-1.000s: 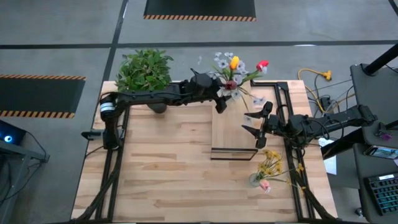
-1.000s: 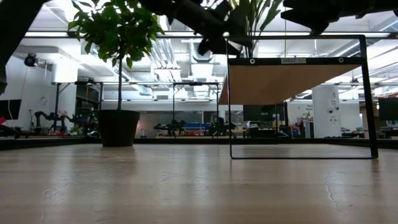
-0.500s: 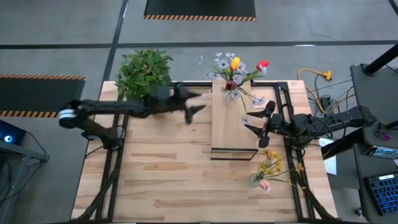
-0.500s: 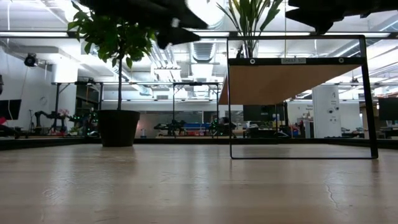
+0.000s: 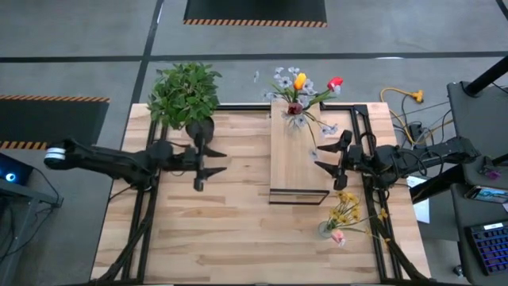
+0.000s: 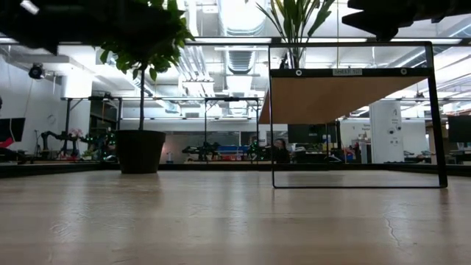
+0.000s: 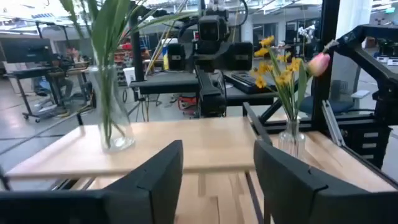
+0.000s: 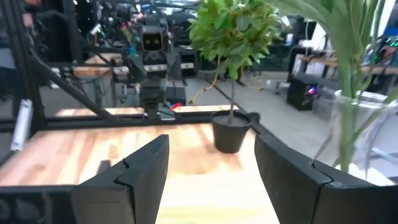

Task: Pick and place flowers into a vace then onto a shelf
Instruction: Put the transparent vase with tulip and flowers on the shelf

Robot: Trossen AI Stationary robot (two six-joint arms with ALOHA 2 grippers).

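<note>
No readable writing (shelf (image 5: pixel 298 155) label blurred); left gripper (image 5: pixel 208 163) and right gripper (image 5: pixel 327 155) both released, empty.

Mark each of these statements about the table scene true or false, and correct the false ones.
1. A vase of flowers stands on the far end of the shelf. True.
2. The left gripper is clamped on that vase. False: it hangs open over bare tabletop, left of the shelf, holding nothing.
3. A second small vase with yellow blooms sits on the table beside the shelf's near right corner. True.
4. The potted plant is on the shelf. False: it stands on the table at the far left corner.
5. The right gripper is open at the shelf's right edge. True.
</note>
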